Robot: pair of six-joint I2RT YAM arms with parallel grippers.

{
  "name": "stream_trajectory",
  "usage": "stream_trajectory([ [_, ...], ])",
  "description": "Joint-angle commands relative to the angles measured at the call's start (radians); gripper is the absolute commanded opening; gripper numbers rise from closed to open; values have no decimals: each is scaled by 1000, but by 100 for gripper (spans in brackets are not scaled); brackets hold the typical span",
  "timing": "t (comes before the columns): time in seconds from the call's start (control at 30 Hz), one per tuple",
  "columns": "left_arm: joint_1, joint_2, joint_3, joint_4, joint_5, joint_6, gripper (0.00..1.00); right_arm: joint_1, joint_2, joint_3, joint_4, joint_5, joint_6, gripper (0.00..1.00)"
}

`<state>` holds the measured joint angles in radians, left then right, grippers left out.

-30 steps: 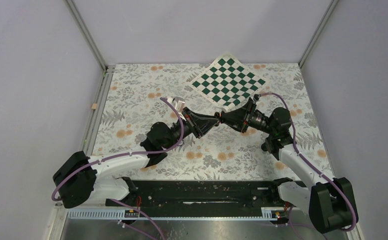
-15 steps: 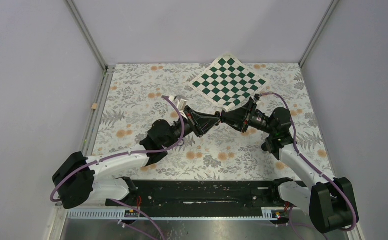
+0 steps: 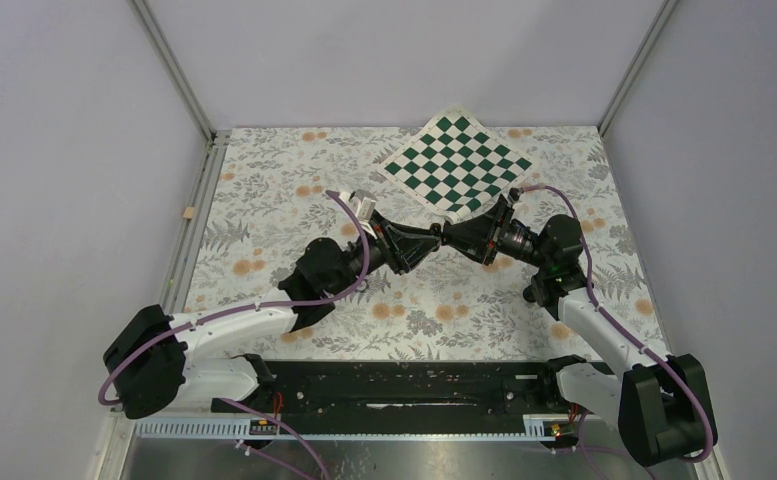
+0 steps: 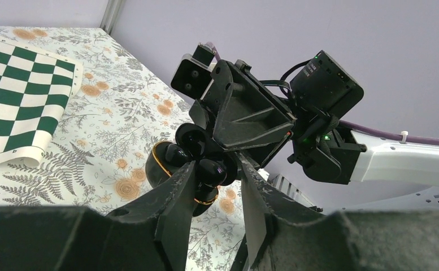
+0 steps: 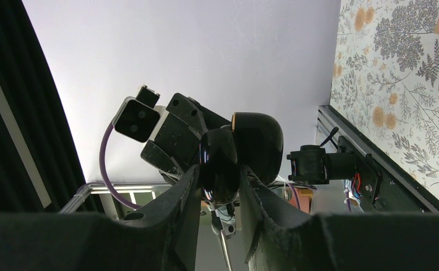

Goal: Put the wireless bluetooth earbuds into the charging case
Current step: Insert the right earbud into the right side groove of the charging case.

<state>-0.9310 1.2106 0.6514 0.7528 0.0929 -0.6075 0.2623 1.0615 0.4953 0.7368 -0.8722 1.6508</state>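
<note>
Nearest the bases, both arms reached forward and met tip to tip above the middle of the floral table (image 3: 264,190), clear of its surface. The right gripper (image 5: 220,167) was pinching the charging case (image 5: 259,141) between its 2 fingers, lid hinged back and the gold-rimmed mouth facing the other arm. The left gripper (image 4: 217,169) had its fingers a little apart with 1 earbud (image 4: 211,167) at their tips, right at the case mouth. Whether both pads were bearing on it or it had been let go could not be told. A second glossy rounded shape (image 4: 190,138) sat deeper in the case, possibly the other bud; not confirmed. Judgement: the step in hand is seating this bud in its socket. To do it well, the right arm should hold the case dead steady. The left should part its fingers slowly and only once the bud is down in its well, then back straight out along its own axis so a pad does not drag the bud out. Farthest off, the green checkered mat (image 3: 457,165) lay unused.
</note>
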Motion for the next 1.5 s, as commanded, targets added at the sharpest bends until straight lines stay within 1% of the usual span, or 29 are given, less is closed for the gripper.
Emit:
stream_trajectory([
  [0.0, -7, 4, 23, -58, -5, 21, 36, 6, -13, 7, 77, 18, 2, 0],
  [0.27, -9, 30, 18, -47, -5, 9, 37, 8, 22, -21, 110, 16, 7, 0],
  [0.33, -8, 29, 22, -54, -13, 12, 40, 8, 28, -20, 113, 15, 6, 0],
  [0.47, -8, 26, 28, -70, -34, 22, 49, 8, 38, -23, 120, 12, 7, 0],
  [0.63, -7, 22, 34, -95, -61, 28, 53, 8, 48, -30, 139, 11, 15, 0],
  [0.87, -7, 5, 39, -121, -88, 43, 54, 8, 48, -30, 141, 9, 17, 0],
  [1.03, -6, -24, 44, -154, -137, 56, 60, 8, 46, -35, 139, 4, 2, 0],
  [1.07, -7, -36, 45, -163, -143, 58, 61, 8, 47, -37, 136, 1, -4, 0],
  [1.23, -7, -114, 74, -258, -135, 66, 78, 8, 66, -40, 122, -22, -47, 0],
  [1.37, -7, -167, 93, -322, -111, 57, 87, 8, 89, -45, 120, -32, -67, 0],
  [1.47, -6, -218, 111, -406, -148, 38, 96, 7, 103, -52, 140, -46, -71, 0],
])
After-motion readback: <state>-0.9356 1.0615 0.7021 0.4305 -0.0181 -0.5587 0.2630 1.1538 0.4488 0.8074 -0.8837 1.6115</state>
